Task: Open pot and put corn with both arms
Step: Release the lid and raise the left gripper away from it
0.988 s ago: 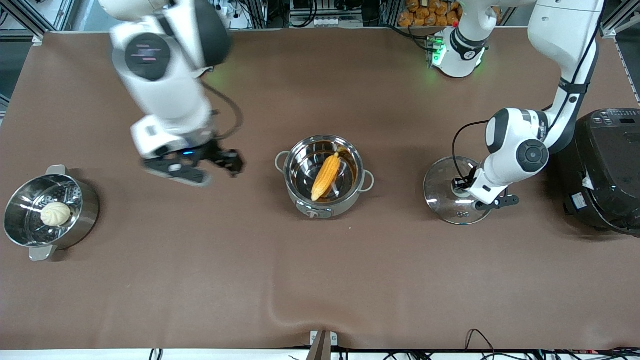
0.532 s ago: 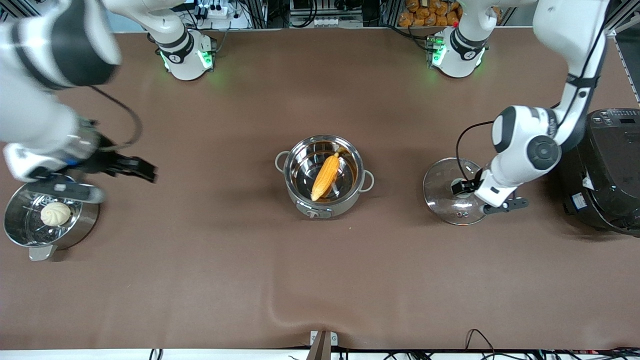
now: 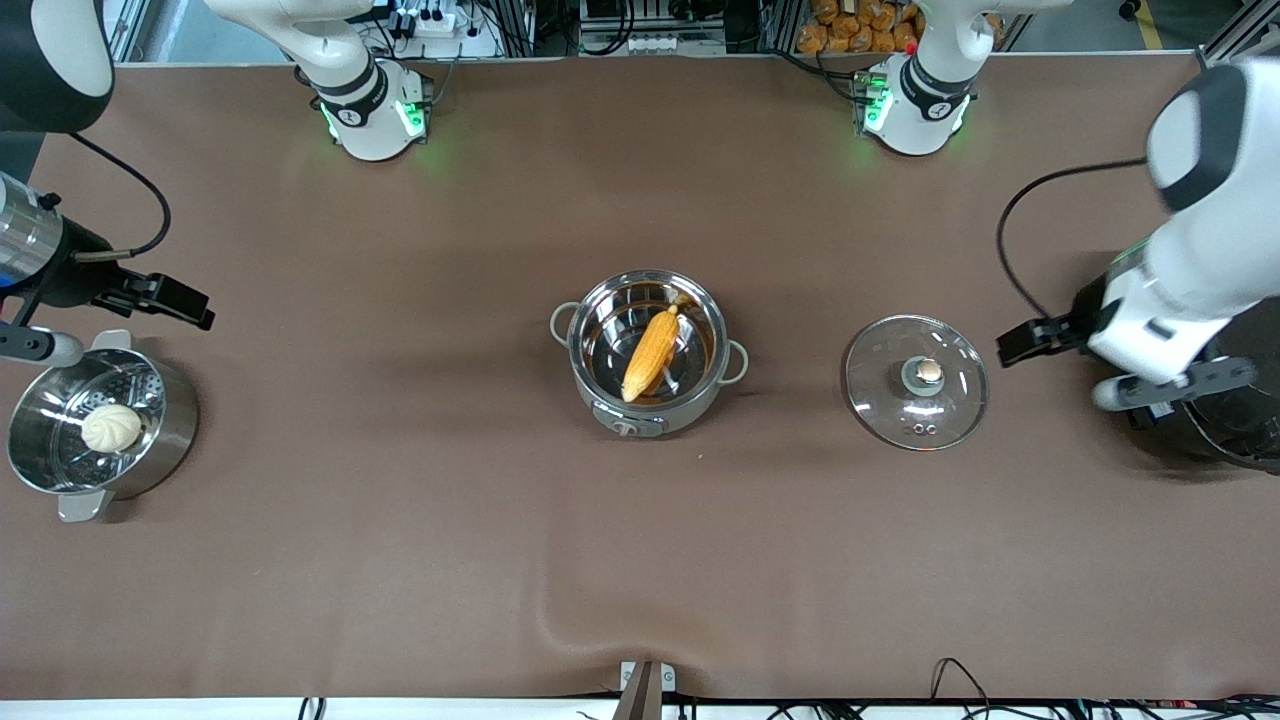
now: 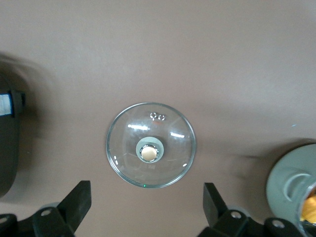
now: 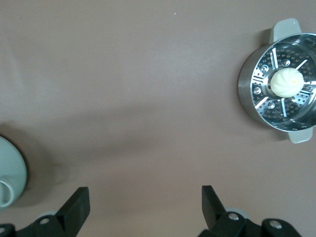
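Left gripper point(image 4: 143, 207) hangs with fingers spread wide, empty, in the air between the glass lid point(image 3: 917, 381) and the rice cooker point(image 3: 1225, 420). Right gripper point(image 5: 143, 210) is likewise released, near the steamer pot point(image 3: 97, 423). I see the corn point(image 3: 651, 353) lying in the pot point(image 3: 650, 352), tip toward seven o'clock.

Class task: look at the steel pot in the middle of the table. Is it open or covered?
Open. The pot has no lid: the corn lies exposed inside, and the glass lid rests flat on the table beside it.
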Controlling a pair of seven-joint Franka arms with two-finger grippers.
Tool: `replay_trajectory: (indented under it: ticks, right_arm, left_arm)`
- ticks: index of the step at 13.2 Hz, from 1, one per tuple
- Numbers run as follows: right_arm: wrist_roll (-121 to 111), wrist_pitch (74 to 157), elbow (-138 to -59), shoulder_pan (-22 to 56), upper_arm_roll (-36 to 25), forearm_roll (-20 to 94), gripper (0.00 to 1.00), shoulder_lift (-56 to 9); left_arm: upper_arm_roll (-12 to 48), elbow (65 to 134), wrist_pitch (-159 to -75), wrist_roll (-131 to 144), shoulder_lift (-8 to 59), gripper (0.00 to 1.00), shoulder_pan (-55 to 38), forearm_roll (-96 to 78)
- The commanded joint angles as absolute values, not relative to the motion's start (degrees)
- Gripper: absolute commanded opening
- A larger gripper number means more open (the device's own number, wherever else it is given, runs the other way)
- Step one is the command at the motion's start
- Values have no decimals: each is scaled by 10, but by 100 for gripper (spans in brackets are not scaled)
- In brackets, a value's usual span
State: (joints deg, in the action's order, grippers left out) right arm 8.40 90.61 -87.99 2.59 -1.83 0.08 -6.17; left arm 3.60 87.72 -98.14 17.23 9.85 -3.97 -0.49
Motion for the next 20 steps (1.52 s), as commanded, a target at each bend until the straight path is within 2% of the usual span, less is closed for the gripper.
replay_trajectory:
  ticks: [1, 5, 8, 13, 18, 20]
  right_arm:
    - [-7, 909, -901, -18, -7, 1, 100, -43]
    - [-23, 912, -902, -21, -7, 18, 100, -33]
    - [-87, 911, -904, -50, -7, 18, 100, -33]
    - [-83, 916, -904, -47, -7, 18, 100, -35]
    - [-80, 912, -914, -52, -7, 18, 100, -28]
    - [-79, 912, -914, -52, -7, 18, 100, -30]
  left_arm:
    - [41, 857, -944, 172, 69, 100, -35, -17]
    - [38, 816, -861, 171, 62, 100, -29, -11]
    - [37, 809, -842, 162, 63, 100, -26, -10]
    - [35, 814, -841, 134, 40, 100, -19, 0]
    - [18, 858, -850, 120, 12, 100, -41, -2]
    - [18, 903, -876, 119, -20, 100, -42, -2]
